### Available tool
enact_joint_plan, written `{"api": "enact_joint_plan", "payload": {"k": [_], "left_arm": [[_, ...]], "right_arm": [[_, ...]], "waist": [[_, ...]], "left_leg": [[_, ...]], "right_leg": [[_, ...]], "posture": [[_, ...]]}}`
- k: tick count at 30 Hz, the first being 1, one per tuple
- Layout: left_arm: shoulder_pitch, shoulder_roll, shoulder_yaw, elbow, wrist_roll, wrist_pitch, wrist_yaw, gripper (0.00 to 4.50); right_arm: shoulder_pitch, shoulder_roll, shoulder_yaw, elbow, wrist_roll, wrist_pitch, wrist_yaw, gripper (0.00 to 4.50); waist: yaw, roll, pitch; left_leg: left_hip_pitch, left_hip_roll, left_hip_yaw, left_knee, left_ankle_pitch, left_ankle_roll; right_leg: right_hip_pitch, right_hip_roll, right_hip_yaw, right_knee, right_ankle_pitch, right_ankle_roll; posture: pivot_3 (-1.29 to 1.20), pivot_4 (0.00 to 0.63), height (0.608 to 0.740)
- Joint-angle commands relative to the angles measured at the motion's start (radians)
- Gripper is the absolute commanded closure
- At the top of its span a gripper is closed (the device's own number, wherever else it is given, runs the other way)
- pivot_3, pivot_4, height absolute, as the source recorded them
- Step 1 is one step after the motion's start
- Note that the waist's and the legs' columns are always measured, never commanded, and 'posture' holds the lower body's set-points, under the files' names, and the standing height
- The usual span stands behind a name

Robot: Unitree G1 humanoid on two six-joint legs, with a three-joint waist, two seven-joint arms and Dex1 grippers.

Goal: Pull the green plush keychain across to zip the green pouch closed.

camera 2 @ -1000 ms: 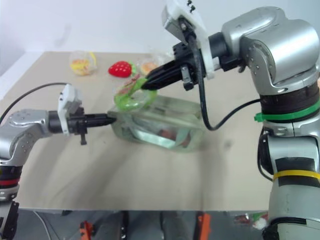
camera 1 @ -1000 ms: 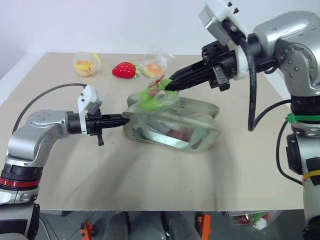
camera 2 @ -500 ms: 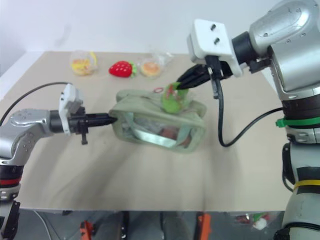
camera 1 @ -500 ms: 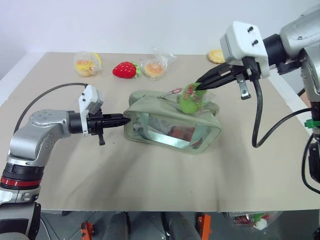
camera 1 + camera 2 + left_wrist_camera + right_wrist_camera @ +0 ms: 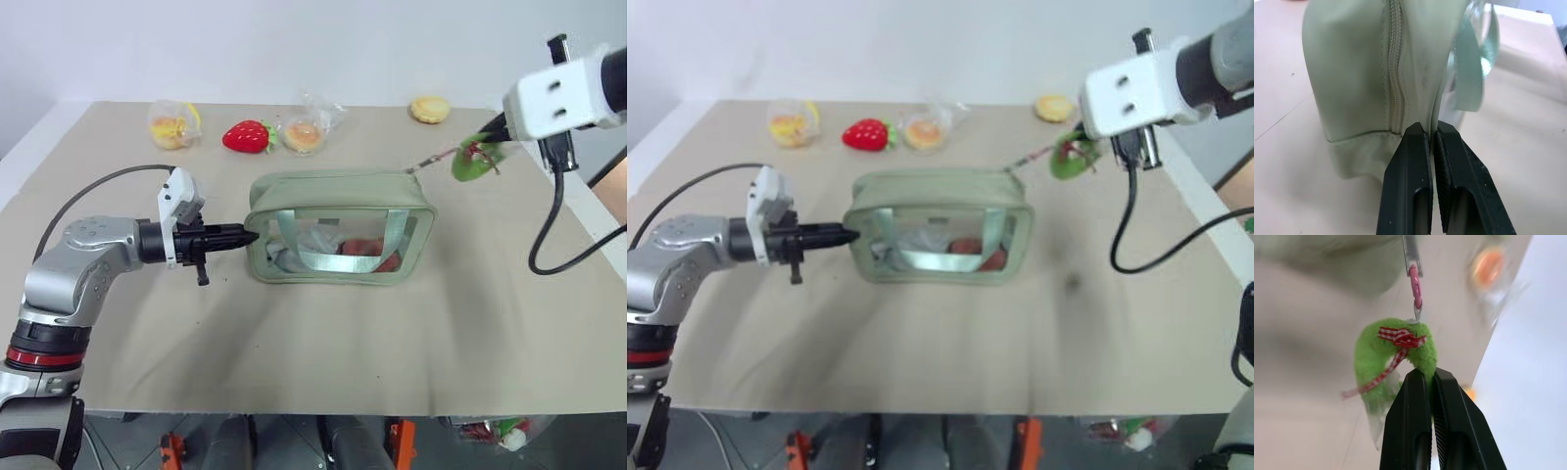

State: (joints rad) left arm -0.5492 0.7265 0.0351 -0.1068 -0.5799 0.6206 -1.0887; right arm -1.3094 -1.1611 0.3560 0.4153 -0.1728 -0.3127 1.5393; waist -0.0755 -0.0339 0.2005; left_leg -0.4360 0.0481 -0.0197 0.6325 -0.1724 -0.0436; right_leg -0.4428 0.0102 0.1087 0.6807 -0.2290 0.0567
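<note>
On the counter (image 5: pixel 294 343), the green pouch (image 5: pixel 338 230) stands upright, its near end pinched in the left gripper (image 5: pixel 1431 134) so the fabric stays anchored against the pull. Off past the pouch's far end, the right gripper (image 5: pixel 1430 377) is clamped on the green plush keychain (image 5: pixel 474 160), the clasp and chain stretched taut back to the zipper. A second ago the keychain sat at the left end over a slumped, open pouch; now the top looks zipped shut along its length.
</note>
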Motion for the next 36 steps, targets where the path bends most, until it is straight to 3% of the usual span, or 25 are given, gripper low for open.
{"api": "enact_joint_plan", "payload": {"k": [1,6,9,20,30,36], "left_arm": [[0.057,0.030,0.084,-0.045,-0.038,0.025,0.023,4.50],[0.086,0.041,0.094,-0.061,-0.048,0.028,0.042,4.50],[0.092,0.041,0.093,-0.067,-0.054,0.032,0.054,4.50],[0.086,0.033,0.089,-0.070,-0.064,0.049,0.075,4.50],[0.087,0.029,0.084,-0.073,-0.069,0.054,0.083,4.50],[0.094,0.015,0.080,-0.087,-0.076,0.061,0.101,4.50]], "right_arm": [[0.203,-0.085,-0.102,-0.050,0.060,0.044,-0.008,4.43],[0.483,-0.108,-0.147,-0.127,0.033,0.084,-0.117,4.43],[0.566,-0.066,-0.162,-0.174,0.033,0.135,-0.190,4.43],[0.609,0.123,-0.125,-0.299,-0.004,0.158,-0.340,4.43],[0.717,0.130,-0.006,-0.493,-0.140,-0.003,-0.282,4.43],[0.671,0.173,0.054,-0.439,-0.237,-0.092,-0.286,4.43]], "waist": [[-0.001,0.000,0.000],[-0.001,0.003,0.001],[-0.004,0.005,0.001],[-0.010,0.005,0.001],[-0.005,0.005,0.001],[-0.009,0.002,0.000]], "left_leg": [[0.001,0.000,0.000,-0.001,0.000,0.000],[0.004,0.000,0.000,-0.001,0.000,0.001],[0.007,0.000,0.002,-0.001,0.000,0.001],[0.009,0.000,0.003,0.001,0.003,0.001],[0.007,0.000,0.001,0.000,0.003,0.001],[0.012,0.001,0.002,0.000,0.003,0.001]], "right_leg": [[0.001,0.000,0.000,0.000,0.000,0.001],[0.002,0.001,0.001,0.002,0.000,0.000],[0.003,0.001,0.002,0.002,0.000,-0.001],[0.004,0.001,0.003,0.002,0.004,-0.001],[0.004,0.002,0.002,0.002,0.003,-0.001],[0.008,0.002,0.002,0.002,0.003,-0.001]], "posture": [[0.00,0.150,0.740],[0.00,0.150,0.740],[0.00,0.150,0.740],[0.00,0.150,0.740],[0.00,0.150,0.740],[0.00,0.150,0.740]]}}
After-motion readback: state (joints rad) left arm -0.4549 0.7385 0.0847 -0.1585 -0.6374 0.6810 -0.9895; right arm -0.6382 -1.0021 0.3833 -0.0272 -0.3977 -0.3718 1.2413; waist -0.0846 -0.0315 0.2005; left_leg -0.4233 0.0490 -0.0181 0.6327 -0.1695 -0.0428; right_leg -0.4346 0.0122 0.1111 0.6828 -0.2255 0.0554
